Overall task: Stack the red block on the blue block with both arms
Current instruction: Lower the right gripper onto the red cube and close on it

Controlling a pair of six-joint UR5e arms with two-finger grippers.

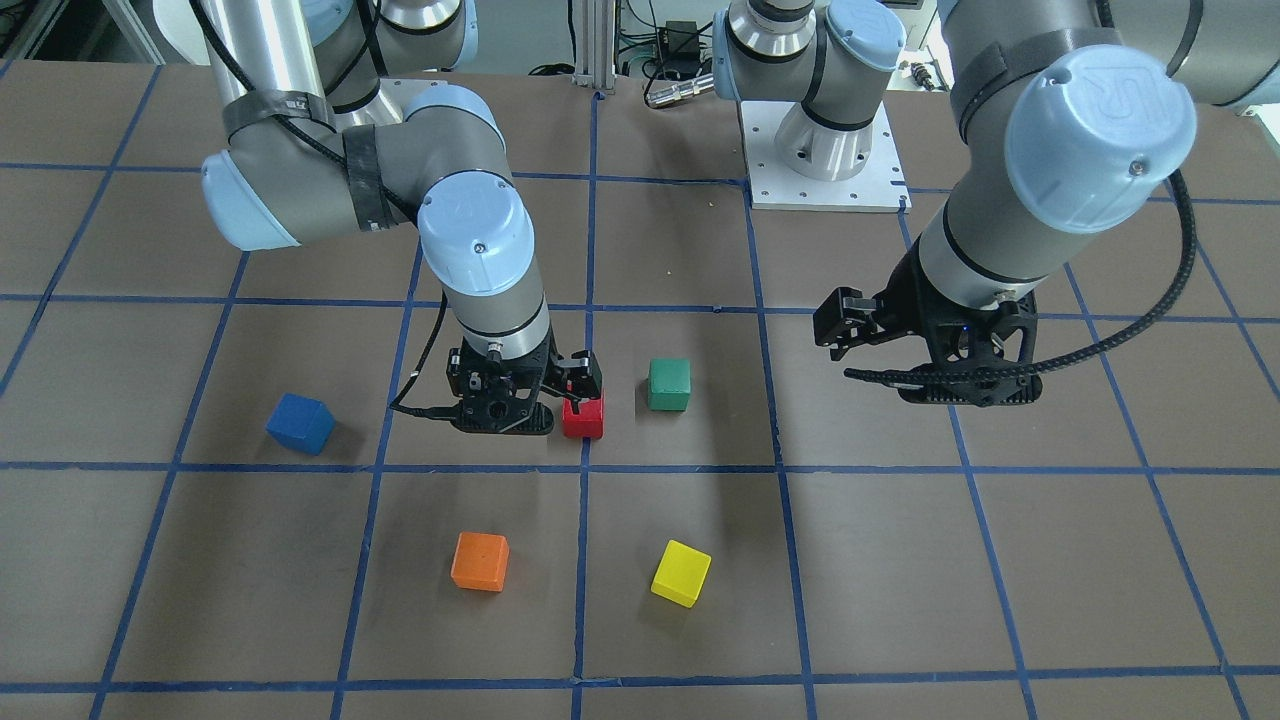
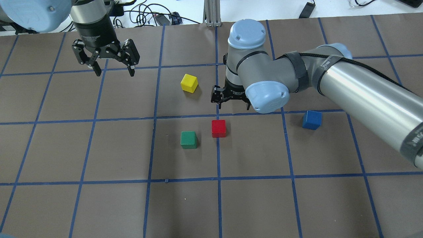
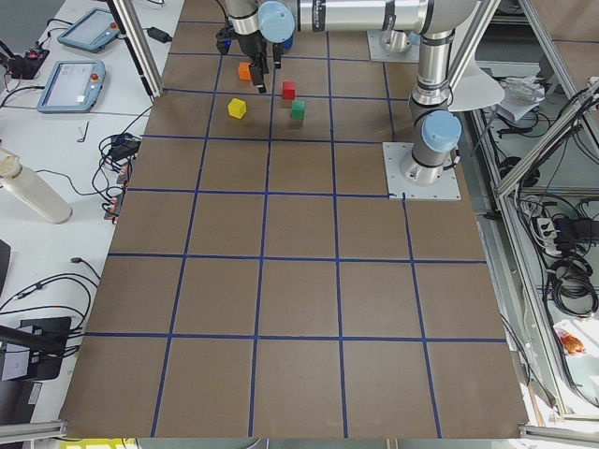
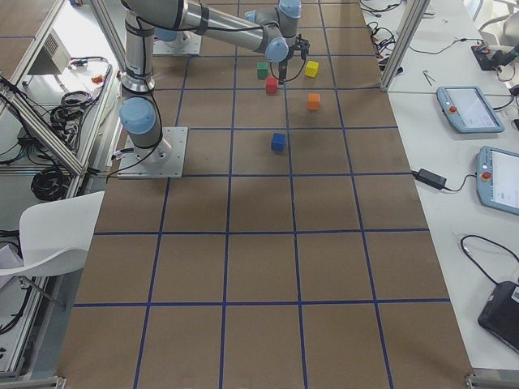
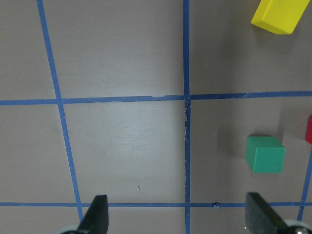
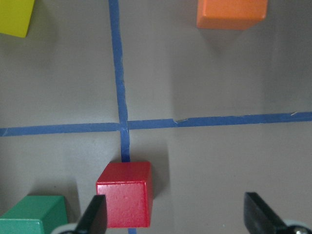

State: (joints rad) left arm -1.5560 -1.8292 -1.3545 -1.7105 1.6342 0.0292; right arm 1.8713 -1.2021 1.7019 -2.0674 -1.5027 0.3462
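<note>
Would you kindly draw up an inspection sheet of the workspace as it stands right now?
Surface: brown table with blue tape grid.
Job's things: red block on a tape line, ungripped; blue block apart, nothing on it.
Clutter: green block beside the red one; yellow block; orange block.
Grippers: right gripper open, low by the red block; left gripper open, empty, away from the blocks.
Cables: black cable chain looped beside the left arm; loose leads beyond the table edge.
Surroundings: teach pendants on a side bench; white chair.
</note>
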